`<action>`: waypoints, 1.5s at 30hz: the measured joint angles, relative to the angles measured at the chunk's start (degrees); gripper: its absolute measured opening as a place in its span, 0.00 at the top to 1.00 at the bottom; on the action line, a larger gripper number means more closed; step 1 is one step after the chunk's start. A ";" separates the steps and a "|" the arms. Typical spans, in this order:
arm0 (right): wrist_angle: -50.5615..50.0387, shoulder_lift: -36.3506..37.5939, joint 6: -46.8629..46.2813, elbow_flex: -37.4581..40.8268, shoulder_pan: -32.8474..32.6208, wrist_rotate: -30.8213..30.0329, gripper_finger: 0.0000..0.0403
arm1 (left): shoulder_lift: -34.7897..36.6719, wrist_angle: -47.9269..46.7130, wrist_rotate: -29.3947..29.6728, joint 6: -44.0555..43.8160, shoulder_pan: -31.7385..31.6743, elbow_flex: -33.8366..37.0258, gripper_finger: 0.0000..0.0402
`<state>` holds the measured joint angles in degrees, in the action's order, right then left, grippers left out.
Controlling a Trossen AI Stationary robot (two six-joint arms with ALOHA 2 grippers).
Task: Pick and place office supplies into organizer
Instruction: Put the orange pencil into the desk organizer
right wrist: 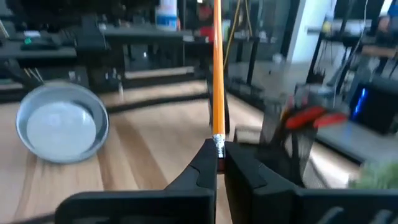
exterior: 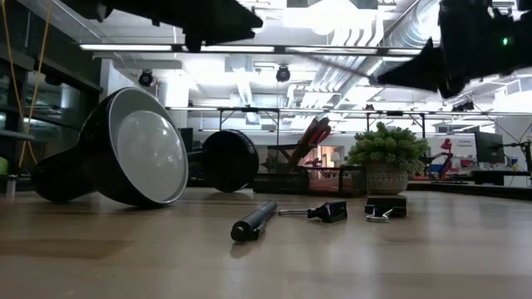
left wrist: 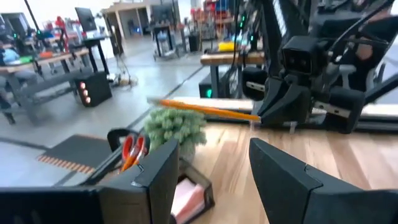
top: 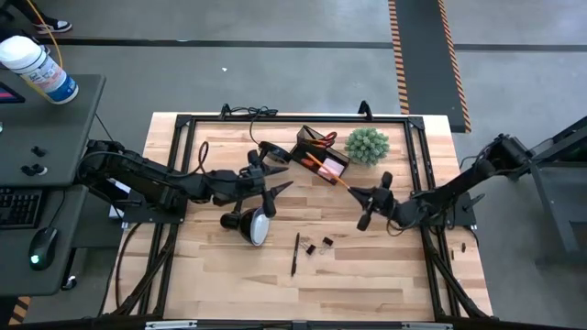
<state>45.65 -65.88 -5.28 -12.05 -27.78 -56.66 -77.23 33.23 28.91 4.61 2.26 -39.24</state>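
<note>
Orange-yellow, the pencil (right wrist: 217, 68) is pinched by its metal-ferrule end between the fingertips of the right gripper (top: 367, 196), which is clenched on it. Seen from above, the pencil (top: 333, 177) slants from that gripper toward the organizer (top: 319, 156), its far tip reaching well over the caddy; whether it touches I cannot tell. The left wrist camera shows the same pencil (left wrist: 205, 109) held well above the wood, passing in front of the green spiky plant ball (left wrist: 176, 127).

In the organizer sit orange-handled scissors (top: 315, 138) in the taller section and a pink sticky-note pad (top: 330, 168) in the lower tray. The plant ball (top: 367, 145) stands just beside the organizer.

Nearer the table's front edge, a black pen (top: 295, 254) lies on the boards, with two black binder clips (top: 317, 246) just beside it; the low camera shows the pen (exterior: 253, 221) and the clips (exterior: 357, 209) lying apart from one another.

The black desk lamp (top: 255, 225) lies tipped on its side, its pale shade (exterior: 145, 158) facing the low camera.

The left gripper (top: 266, 174) hovers above the table between the lamp and the organizer, its fingers (left wrist: 155, 180) partly open and holding nothing.

The wooden table (top: 385, 275) carries all of this.
</note>
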 joint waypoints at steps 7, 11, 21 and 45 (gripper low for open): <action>15.05 0.06 16.25 0.00 0.41 3.04 0.99 | 0.00 7.20 -2.59 1.07 0.00 0.00 0.54; 20.41 0.06 20.88 -0.11 1.68 8.88 0.99 | 0.00 11.11 -4.56 1.11 -0.02 0.00 0.54; 17.64 -2.20 27.70 -7.97 6.23 21.25 0.99 | 0.00 19.24 -14.19 -0.35 -0.02 -0.02 0.54; 16.79 -11.77 28.87 -17.27 10.19 31.44 0.99 | 0.02 26.15 -19.28 0.07 -0.01 -0.02 0.54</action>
<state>62.43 -77.65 23.59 -29.32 -17.58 -25.23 -77.21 59.39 9.63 4.68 2.25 -39.27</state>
